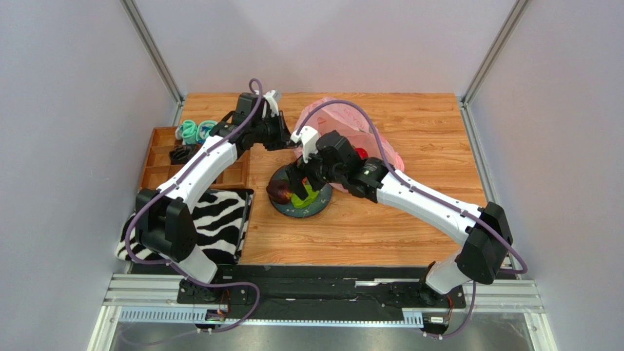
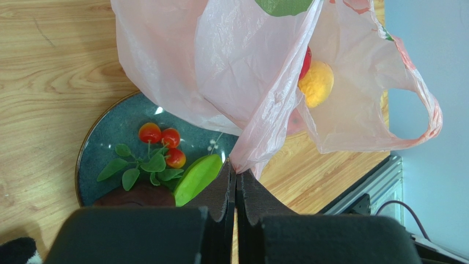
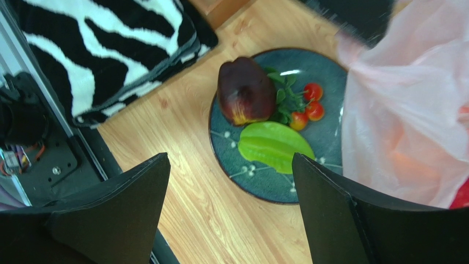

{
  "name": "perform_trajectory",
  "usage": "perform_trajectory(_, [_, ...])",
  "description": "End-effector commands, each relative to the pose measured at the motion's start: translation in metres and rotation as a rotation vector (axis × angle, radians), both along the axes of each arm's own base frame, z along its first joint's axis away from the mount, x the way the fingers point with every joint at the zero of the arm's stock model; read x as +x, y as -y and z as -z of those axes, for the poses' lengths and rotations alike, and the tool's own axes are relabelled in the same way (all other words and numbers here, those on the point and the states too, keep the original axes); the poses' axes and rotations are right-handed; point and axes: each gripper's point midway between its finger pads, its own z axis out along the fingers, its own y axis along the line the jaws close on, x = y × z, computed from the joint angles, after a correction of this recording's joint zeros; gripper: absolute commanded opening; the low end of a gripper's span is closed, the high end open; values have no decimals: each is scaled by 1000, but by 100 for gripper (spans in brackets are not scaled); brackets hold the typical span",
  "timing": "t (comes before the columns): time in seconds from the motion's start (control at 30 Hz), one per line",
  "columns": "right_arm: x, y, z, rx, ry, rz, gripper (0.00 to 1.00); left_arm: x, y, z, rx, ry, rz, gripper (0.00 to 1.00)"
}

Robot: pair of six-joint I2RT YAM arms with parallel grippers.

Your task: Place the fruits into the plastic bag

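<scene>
The pink plastic bag (image 1: 344, 121) stands at the back centre, and my left gripper (image 2: 236, 175) is shut on its edge, holding the film (image 2: 220, 66) up. Through it show a yellow-orange peach (image 2: 315, 83) and a red fruit (image 2: 305, 61). In front of the bag, a dark blue-grey plate (image 3: 264, 187) holds a dark purple fruit (image 3: 245, 91), a green oval fruit (image 3: 273, 146) and red berries with leaves (image 3: 308, 107). Above the plate's near side my right gripper (image 3: 230, 159) hangs open, nothing between its fingers, the green fruit just ahead of them.
A zebra-striped cloth (image 1: 212, 219) lies left of the plate. Behind it a wooden compartment tray (image 1: 165, 157) holds small items. Grey walls close in the table on three sides. The bag (image 3: 407, 110) hangs right beside the plate.
</scene>
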Motion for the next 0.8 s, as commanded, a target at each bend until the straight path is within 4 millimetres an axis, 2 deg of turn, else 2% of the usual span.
perform_trajectory(0.0, [-10,6,14,-51,10,-42,87,4,5,-22,-36,58,16,0])
perform_trajectory(0.13, [-12,12,40,-118,-5,-50,89,1,1,-22,-32,61,7,0])
perform_trajectory(0.33, [0,18,73,-224,12,-15,93,-4,0,-22,-34,56,5,0])
perform_trajectory(0.47, [6,11,84,-253,38,-47,95,-6,-1,-22,-32,57,9,0])
perform_trajectory(0.63, [16,2,88,-251,126,-100,96,-7,-2,-20,-26,52,2,0])
perform_trajectory(0.77, [14,-7,98,-259,144,-178,96,-6,-2,-16,-24,46,2,0])
